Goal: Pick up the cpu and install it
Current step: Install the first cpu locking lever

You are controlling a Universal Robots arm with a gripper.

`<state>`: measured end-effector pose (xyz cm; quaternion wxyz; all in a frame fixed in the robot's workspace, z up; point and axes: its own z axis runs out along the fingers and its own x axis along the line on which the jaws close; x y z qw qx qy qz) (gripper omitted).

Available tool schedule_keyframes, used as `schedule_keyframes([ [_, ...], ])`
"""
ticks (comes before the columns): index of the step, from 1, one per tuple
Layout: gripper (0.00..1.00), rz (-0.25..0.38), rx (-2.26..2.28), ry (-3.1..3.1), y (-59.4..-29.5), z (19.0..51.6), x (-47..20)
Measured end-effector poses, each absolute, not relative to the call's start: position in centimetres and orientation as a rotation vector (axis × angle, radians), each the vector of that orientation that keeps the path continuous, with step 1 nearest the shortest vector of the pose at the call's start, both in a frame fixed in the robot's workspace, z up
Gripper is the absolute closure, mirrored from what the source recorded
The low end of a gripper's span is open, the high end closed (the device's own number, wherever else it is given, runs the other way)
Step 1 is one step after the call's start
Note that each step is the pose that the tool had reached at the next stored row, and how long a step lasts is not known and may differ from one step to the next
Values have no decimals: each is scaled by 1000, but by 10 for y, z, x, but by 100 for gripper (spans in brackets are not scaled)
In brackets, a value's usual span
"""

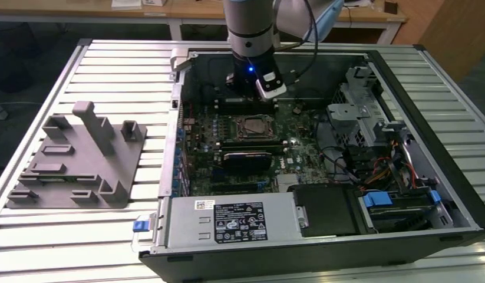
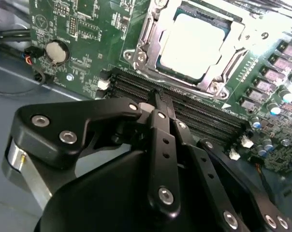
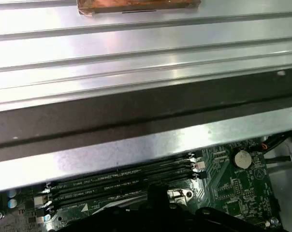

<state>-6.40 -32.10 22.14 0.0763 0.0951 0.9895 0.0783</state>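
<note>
Already cpu (image 2: 194, 46) seated in socket (image 2: 151, 29), just beyond claw (image 2: 158, 96) tips; claw clenched, grasping nothing

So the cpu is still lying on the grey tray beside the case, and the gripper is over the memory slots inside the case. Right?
Not quite. The cpu is not on the grey tray: the second wrist view shows it already seated in the socket on the motherboard. The rest holds: the gripper is over the memory slots inside the case.
</note>
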Motion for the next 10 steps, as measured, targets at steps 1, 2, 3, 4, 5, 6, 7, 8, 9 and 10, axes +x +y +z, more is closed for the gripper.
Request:
schedule_keyframes([
  [1, 89, 212, 283, 2967, -321, 221, -64],
  [2, 89, 185, 281, 2967, -321, 221, -64],
  [3, 89, 158, 279, 2968, -321, 221, -64],
  [4, 89, 130, 277, 2968, -321, 221, -63],
  [5, 89, 105, 276, 2968, -321, 221, -63],
  [6, 89, 86, 274, 2968, -321, 221, -62],
  [7, 89, 69, 273, 2969, -321, 221, -61],
  [8, 89, 58, 272, 2969, -322, 221, -60],
  [9, 89, 48, 271, 2970, -322, 221, -60],
  [10, 89, 40, 271, 2970, -324, 221, -59],
])
